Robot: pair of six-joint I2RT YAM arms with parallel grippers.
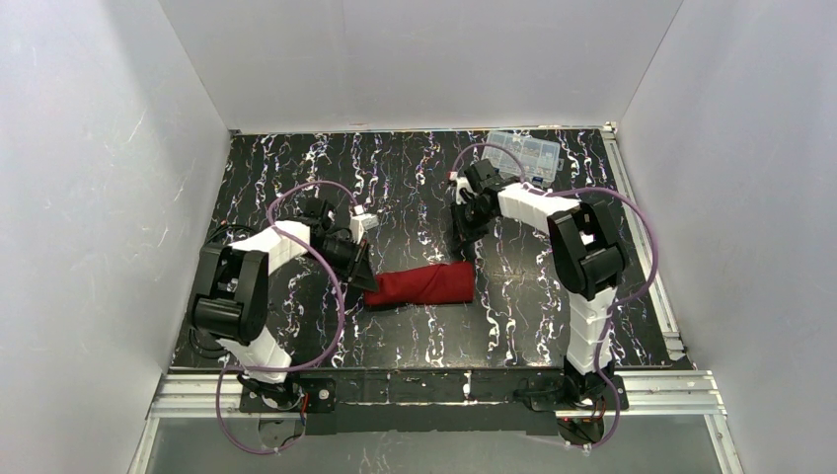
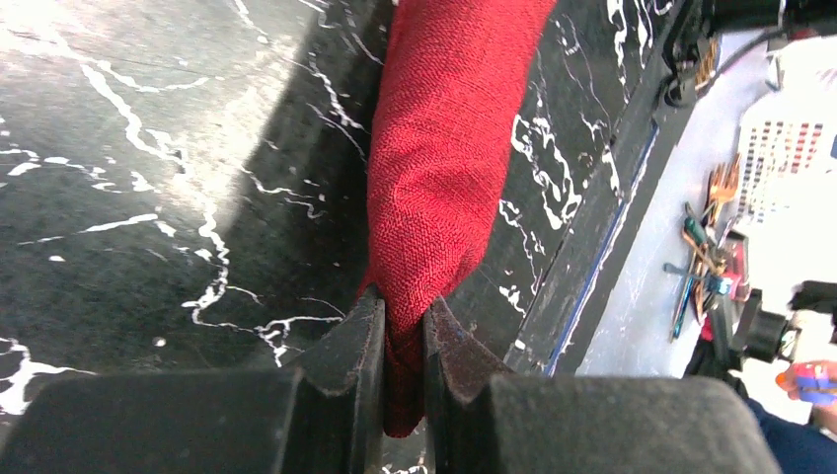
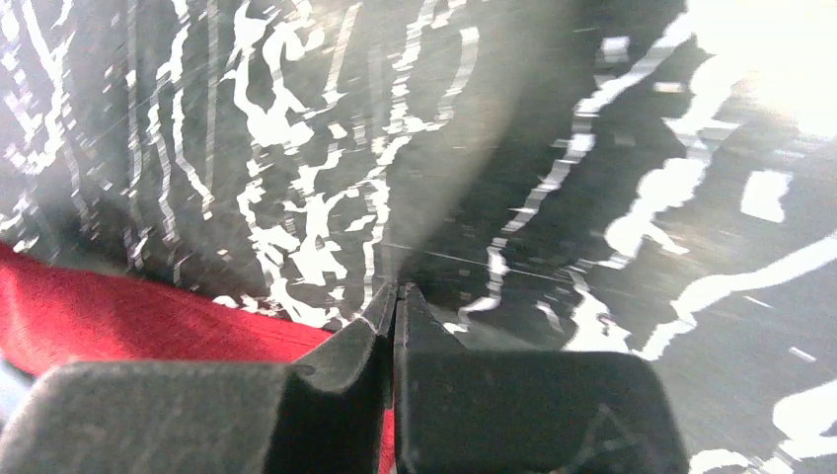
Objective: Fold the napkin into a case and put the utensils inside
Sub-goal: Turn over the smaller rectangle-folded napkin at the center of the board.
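From above, folded napkin laid across mid-table, its left end shown pinched by left gripper in wrist view, right gripper closed, empty.

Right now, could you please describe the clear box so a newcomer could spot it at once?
Look at the black marbled table and follow it to the far right corner. There sits the clear plastic compartment box, the only see-through thing on the table, unlike the soft red napkin folded near the middle.

Open table around the case (clear box far right)
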